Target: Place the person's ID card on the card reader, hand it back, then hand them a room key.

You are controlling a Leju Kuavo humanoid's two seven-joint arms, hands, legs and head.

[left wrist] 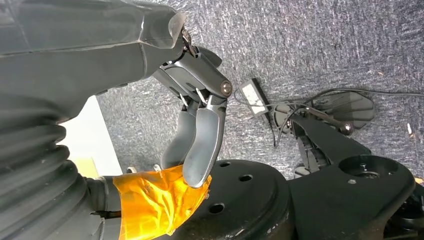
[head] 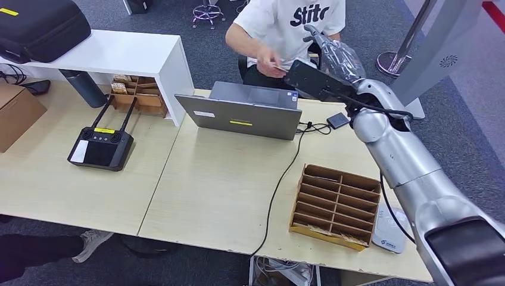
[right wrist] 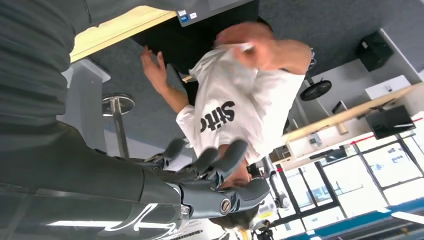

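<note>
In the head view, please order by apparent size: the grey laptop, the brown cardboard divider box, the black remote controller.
1. Grey laptop
2. Brown cardboard divider box, close to the laptop in apparent size, so their order is unsure
3. Black remote controller, clearly smallest

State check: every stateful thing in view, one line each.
right hand: extended toward the person, fingers apart, holds nothing
left hand: hanging over the floor, fingers curled in, nothing in them
ID card: in the person's hand
laptop: lid open, cable plugged in
card reader: nothing on it
cardboard organizer: slots look empty
</note>
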